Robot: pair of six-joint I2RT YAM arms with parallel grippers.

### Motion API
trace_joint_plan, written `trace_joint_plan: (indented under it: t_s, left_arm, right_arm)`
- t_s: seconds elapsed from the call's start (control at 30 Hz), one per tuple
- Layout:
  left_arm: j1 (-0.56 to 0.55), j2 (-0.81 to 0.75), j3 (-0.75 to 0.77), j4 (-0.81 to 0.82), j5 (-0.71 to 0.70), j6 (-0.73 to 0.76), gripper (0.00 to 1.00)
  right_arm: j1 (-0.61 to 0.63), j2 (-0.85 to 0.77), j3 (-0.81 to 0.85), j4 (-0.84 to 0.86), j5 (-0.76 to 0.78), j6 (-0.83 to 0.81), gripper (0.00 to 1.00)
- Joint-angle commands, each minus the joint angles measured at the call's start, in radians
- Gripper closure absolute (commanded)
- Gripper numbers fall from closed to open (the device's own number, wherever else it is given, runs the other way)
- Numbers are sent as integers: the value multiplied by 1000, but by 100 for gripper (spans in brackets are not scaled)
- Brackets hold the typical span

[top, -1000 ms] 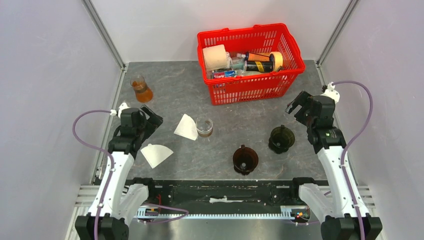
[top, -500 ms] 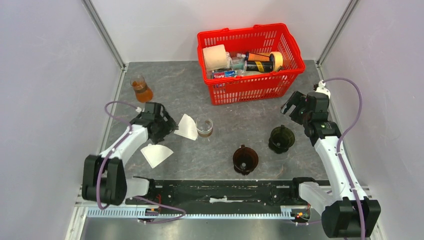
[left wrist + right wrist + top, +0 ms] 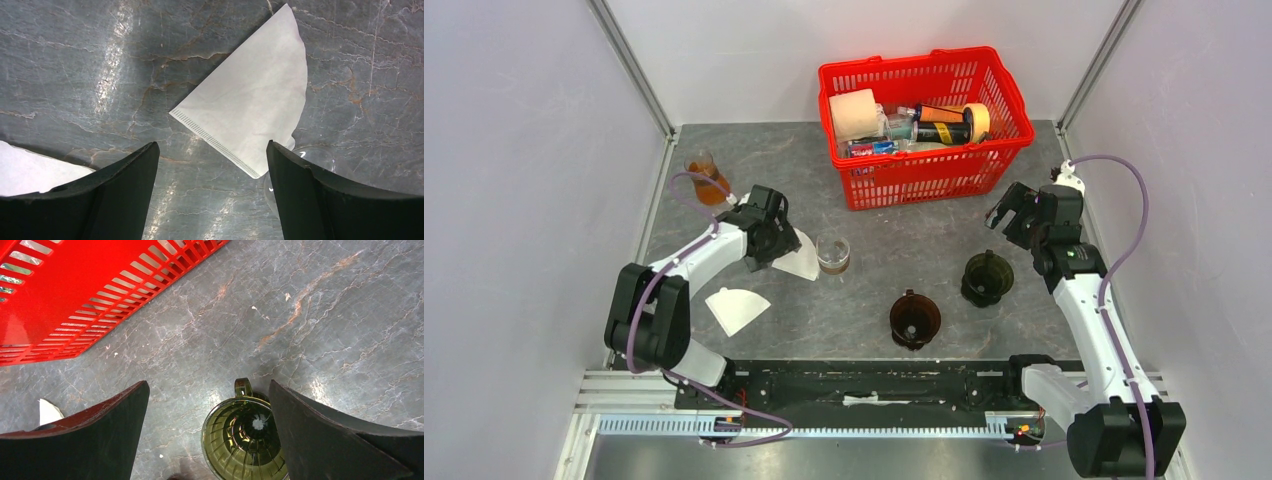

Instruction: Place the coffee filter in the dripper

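Filter (image 3: 250, 110) flat on tabletop (image 3: 75, 60) beside glass (image 3: 832, 254), ungrasped. Left pincer (image 3: 210, 150) now over it after swinging in from rest; jaws wide, starting to narrow. Right pincer (image 3: 207, 390) wide, empty, above green dripper (image 3: 245, 440). Grasp looks imminent; placement not begun

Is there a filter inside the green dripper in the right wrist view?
No, the dripper shows its bare ribs, with no paper inside.
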State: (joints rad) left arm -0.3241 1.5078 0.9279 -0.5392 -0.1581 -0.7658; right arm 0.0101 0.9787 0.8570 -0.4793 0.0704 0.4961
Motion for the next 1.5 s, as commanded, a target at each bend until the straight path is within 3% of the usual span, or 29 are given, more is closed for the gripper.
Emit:
trace_joint_plan:
  t_s: [0.0,0.47,0.8,0.97,1.1,1.2,1.47]
  left_arm:
    - [-15,-10,35,-22,-46,25,15]
    - [-15,-76,23,-39,-78,38,14]
    - [-15,-114,-1,-30,-91,38,14]
    - [-15,-125,-6,-30,-86,43,14]
    - [-15,-139,-12,-28,-87,44,14]
    - [-15,-158,-18,-30,-90,44,14]
    - [-15,-277,-19,-47,-61,57,14]
  right_arm:
    - [1,-24,17,13,-12,-19,3]
    - [1,51,12,-268,128,38,5]
    - [0,92,-115,-220,137,126,19]
    - [0,114,-147,-165,95,140,38]
    - [1,106,-168,-144,85,113,78]
    - [1,73,-174,-135,88,86,98]
    - [0,-46,-38,-202,5,-3,100]
